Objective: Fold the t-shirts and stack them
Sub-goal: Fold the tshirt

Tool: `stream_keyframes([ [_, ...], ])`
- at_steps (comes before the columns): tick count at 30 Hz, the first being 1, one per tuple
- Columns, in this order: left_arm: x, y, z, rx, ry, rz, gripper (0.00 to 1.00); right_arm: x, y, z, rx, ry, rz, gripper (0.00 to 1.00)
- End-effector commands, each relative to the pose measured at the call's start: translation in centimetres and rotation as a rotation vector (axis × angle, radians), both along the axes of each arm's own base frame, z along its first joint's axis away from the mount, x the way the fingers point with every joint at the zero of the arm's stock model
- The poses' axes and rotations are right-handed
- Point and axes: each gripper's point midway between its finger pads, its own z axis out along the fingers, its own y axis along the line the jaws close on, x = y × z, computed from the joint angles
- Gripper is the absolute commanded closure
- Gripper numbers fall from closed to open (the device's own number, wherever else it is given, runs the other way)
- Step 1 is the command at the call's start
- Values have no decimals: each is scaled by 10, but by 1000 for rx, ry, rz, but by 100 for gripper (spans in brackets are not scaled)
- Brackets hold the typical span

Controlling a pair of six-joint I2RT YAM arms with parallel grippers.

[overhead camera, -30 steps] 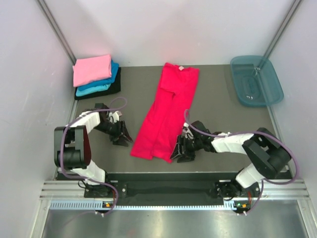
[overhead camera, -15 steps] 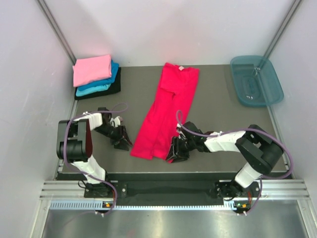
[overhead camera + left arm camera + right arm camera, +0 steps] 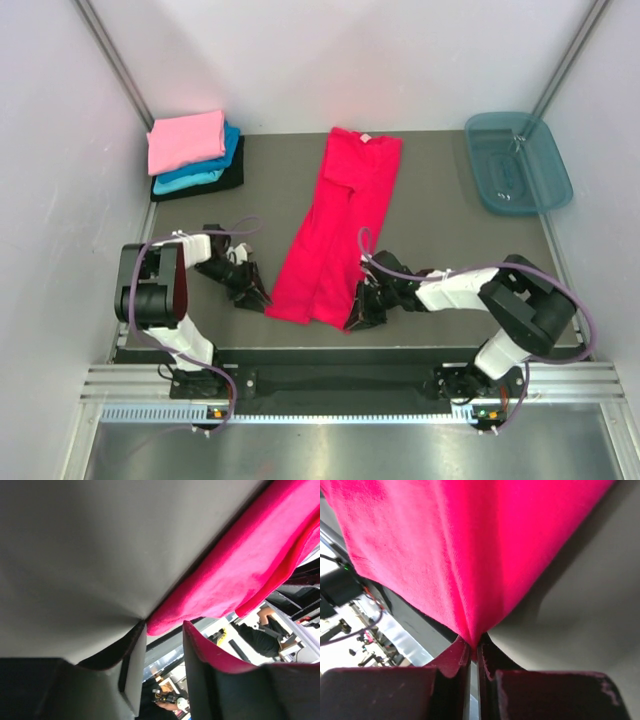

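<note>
Since a second ago, right claw drawn in from beside the hem and clamped shut on the near right corner of the crimson-red t-shirt; left claw slid toward the shirt's near left corner; shirt itself unmoved. Lying now as a long narrow strip on the dark bench, collar end far, hem near, slanting from far right to near left; pinched at its right hem corner, fabric gathered to a point between the closed fingers in the right wrist view. Left claw parted, one finger at the bench surface just beside the hem corner, cloth not gripped. Stacked at the far left corner: light pink t-shirt on top, turquoise blue t-shirt under it, black t-shirt at the bottom, all folded. At the far right, translucent teal tub, well apart from the shirts.
</note>
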Motion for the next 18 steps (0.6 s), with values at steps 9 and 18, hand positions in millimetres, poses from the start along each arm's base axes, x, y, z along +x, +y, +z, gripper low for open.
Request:
stream_keyframes([
  [9,-1,-24,12,-80,-77,-73,100,-33,-8,19,63,-45,100,100],
  [18,-9,-33,52,-178,-192,-103,100,-20,-20,39,87,-121,92,100],
])
